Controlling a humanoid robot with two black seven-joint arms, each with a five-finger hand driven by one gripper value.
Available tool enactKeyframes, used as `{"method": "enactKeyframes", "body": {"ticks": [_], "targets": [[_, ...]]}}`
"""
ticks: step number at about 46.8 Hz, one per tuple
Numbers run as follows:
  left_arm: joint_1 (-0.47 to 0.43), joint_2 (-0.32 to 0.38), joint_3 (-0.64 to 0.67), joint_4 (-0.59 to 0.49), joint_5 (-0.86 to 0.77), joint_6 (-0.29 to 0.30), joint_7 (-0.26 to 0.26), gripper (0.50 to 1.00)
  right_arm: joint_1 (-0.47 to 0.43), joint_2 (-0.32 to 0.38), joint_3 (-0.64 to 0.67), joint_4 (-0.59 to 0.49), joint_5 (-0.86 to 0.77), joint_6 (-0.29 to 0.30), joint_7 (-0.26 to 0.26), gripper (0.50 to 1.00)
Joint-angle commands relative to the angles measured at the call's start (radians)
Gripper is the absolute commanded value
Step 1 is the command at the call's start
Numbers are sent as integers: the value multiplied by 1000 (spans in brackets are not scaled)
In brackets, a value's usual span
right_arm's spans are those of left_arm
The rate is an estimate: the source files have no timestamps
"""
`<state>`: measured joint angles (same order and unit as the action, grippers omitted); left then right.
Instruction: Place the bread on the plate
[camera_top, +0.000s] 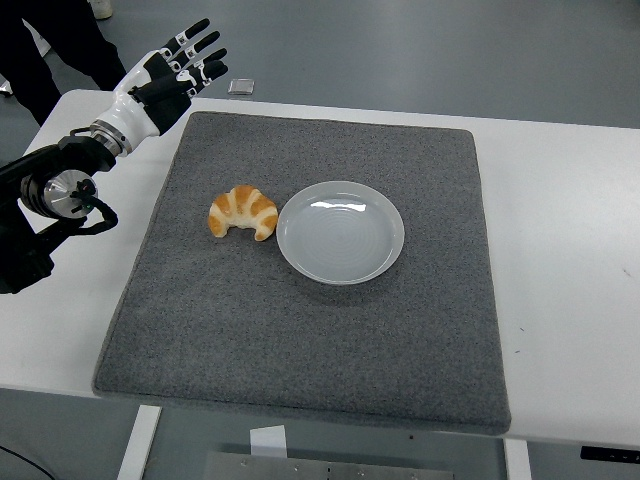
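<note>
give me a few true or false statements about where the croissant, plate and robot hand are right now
1. The croissant lies on the grey mat, just left of the plate. True.
2. The plate already has bread on it. False: the plate is empty and the croissant is beside it on the mat.
3. The left hand is raised near the table's far left corner with fingers spread, holding nothing. True.
4. The left hand is gripping the croissant. False: it is well away from it, up and to the left.
5. The plate sits on the bare white table. False: it rests on the grey mat.
</note>
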<state>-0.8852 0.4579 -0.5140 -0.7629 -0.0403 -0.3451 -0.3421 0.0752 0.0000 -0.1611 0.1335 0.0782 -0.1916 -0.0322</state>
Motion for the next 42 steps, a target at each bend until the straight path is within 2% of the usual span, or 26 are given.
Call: {"method": "enactKeyframes", "body": {"ticks": [1,12,42], "targets": [[-3,-1,2,4,5,8,0,994,0,0,0,0,0,1,0,952],[-4,-44,-1,60,3,15,0,992,0,0,0,0,0,0,0,952],[-3,-41,-9,63,-6,9,0,992,0,0,0,0,0,1,0,952]]}}
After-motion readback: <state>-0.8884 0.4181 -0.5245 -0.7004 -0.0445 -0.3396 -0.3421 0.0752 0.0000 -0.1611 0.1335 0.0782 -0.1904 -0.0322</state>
